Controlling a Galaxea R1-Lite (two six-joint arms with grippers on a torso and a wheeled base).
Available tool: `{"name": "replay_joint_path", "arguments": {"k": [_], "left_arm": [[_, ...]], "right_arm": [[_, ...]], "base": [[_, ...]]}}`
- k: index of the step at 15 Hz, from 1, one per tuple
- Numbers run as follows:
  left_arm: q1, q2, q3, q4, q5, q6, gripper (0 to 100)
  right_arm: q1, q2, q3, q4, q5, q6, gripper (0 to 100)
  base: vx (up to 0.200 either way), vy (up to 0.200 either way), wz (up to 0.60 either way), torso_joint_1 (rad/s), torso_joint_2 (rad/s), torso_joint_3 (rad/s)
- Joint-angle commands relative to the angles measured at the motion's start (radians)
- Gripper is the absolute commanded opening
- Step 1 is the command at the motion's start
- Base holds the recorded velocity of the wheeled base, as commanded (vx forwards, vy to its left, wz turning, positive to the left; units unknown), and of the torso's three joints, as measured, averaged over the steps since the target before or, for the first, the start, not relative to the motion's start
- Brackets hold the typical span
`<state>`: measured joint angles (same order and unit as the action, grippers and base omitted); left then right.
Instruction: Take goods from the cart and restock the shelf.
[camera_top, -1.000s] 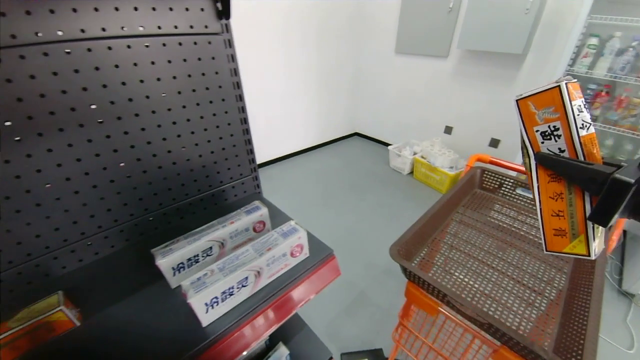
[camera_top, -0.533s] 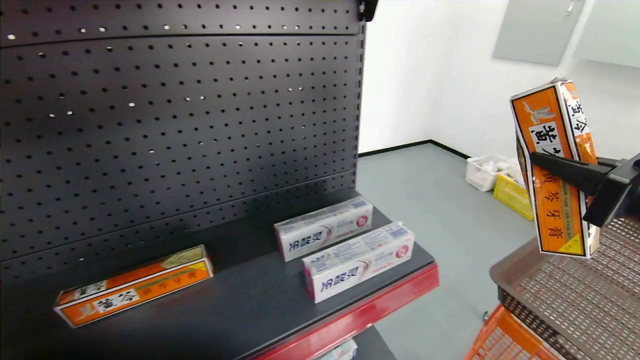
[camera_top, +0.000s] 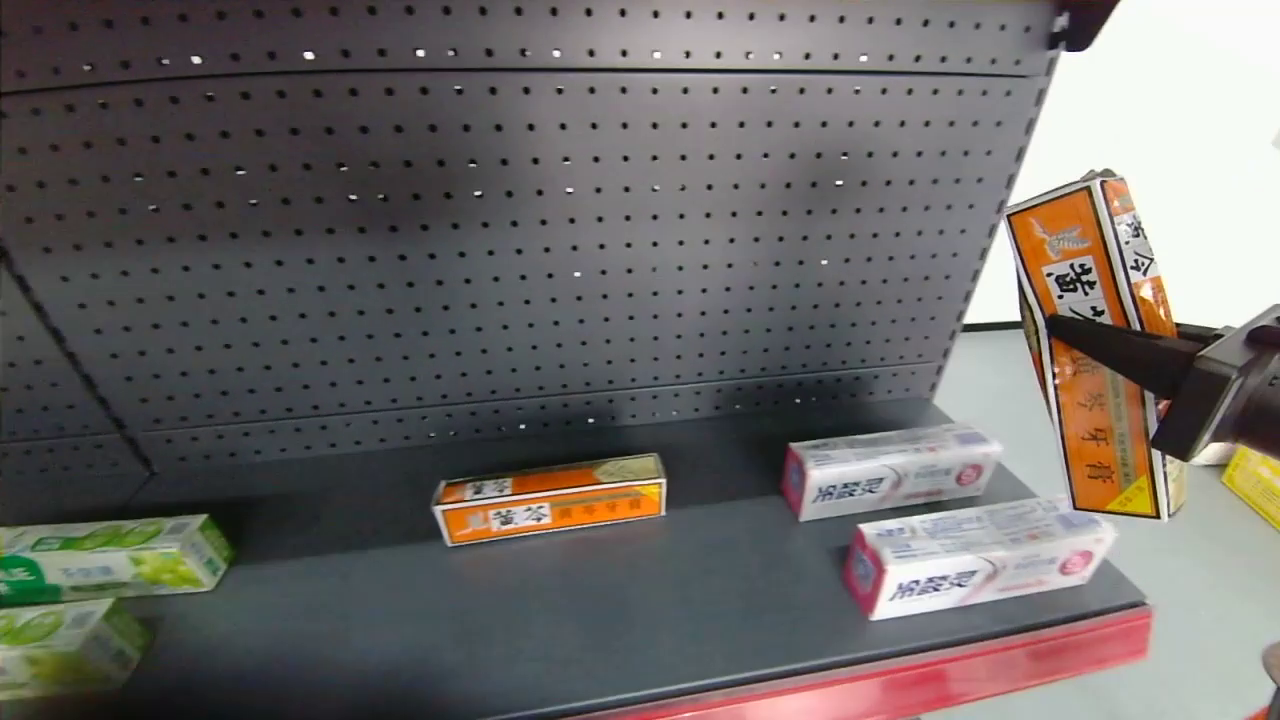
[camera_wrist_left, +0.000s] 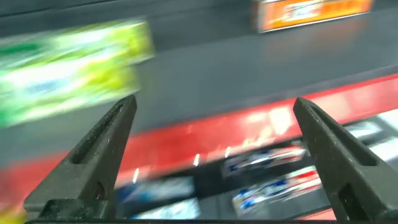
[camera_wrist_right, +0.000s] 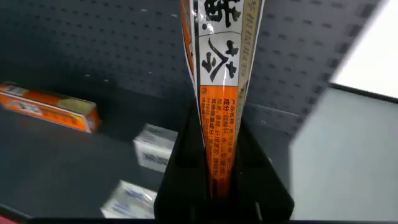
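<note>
The shelf (camera_top: 600, 610) carried, lying flat, two white boxes (camera_top: 890, 470) near its right end, an orange box (camera_top: 550, 498) in the middle and two green boxes (camera_top: 110, 555) at the left, both cut off by the frame. We could not make out the packs (camera_wrist_left: 280, 186) under it. The right tool (camera_top: 1060, 330) pinched the held box (camera_top: 1075, 250) upright, just off the shelf's right end. The left tool (camera_wrist_left: 212, 106) stood spread before the shelf's front edge.

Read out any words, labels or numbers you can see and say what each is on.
Held orange box: large Chinese characters down its face; fine print too small.
Lying orange box: Chinese characters on a white patch.
White boxes: blue Chinese characters, upside down.
Green boxes: too blurred to read.
</note>
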<state>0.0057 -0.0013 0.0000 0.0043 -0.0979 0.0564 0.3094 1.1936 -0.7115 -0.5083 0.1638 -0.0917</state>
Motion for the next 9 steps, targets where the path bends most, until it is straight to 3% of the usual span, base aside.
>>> {"name": "replay_joint_path", "arguments": {"k": [1, 2, 9], "left_arm": [[0.000, 0.001, 0.000, 0.000, 0.000, 0.000, 100], [0.000, 0.001, 0.000, 0.000, 0.000, 0.000, 100], [0.000, 0.001, 0.000, 0.000, 0.000, 0.000, 100]], "right_arm": [[-0.001, 0.003, 0.000, -0.001, 0.000, -0.002, 0], [-0.001, 0.003, 0.000, -0.004, 0.000, -0.002, 0], [0.008, -0.006, -0.016, -0.024, 0.022, 0.086, 0]], "base": [[0.000, 0.000, 0.60, 0.002, 0.00, 0.002], [0.000, 0.000, 0.60, 0.002, 0.00, 0.007], [0.000, 0.000, 0.00, 0.000, 0.00, 0.000]]}}
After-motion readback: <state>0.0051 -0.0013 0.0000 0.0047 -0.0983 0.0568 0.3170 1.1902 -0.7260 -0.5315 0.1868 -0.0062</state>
